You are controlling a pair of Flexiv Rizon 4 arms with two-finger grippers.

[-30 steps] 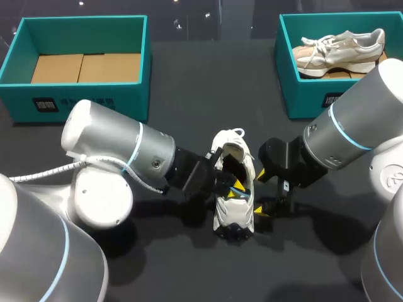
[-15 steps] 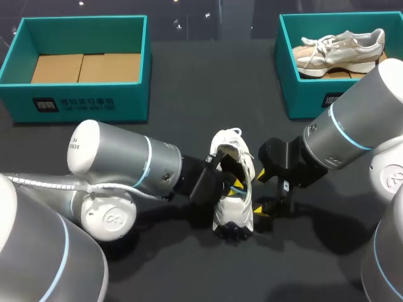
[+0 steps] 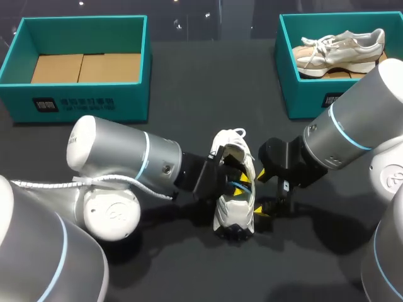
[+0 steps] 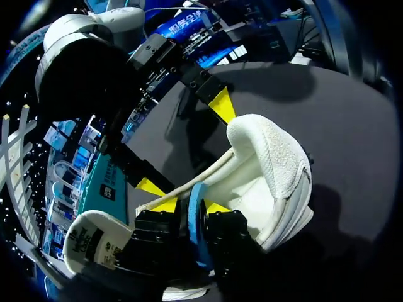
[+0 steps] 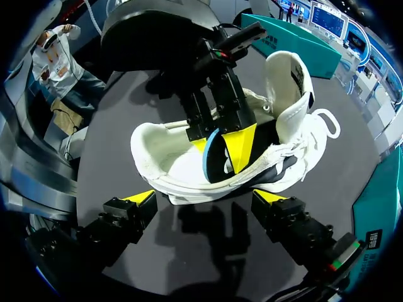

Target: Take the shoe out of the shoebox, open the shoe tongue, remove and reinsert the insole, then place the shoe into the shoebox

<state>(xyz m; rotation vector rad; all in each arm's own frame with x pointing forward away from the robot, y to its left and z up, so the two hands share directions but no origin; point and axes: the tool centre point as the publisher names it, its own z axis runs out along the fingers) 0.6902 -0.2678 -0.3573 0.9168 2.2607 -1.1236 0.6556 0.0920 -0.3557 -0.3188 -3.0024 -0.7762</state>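
The insole step looks to be in hand: the white sneaker (image 3: 233, 204) lies on the dark matte table (image 3: 189, 94) between the two arms, well clear of the empty teal shoebox (image 3: 75, 20) on the left, and the left gripper (image 4: 191, 206) reaches down into its opening with its yellow tips pinched narrow on the thin blue insole (image 4: 196, 220), one tip on each face of it. The right gripper (image 5: 204, 198) sits low, just beside the sneaker, its fingers spread wide and holding nothing, with the shoe's side ahead of them. Whether the insole is coming out or going back in cannot be told from here. Either way, the next move likely calls for the right gripper to steady the shoe while the left one slides the insole along the sole bed, because a light, soft-sided sneaker would probably drag along with the pull. The heel collar (image 4: 272, 151) is thick, looped padding, the tongue (image 5: 286, 78) stands folded up and open, and the insole seems a flexible foam sheet that could buckle if pushed end-on
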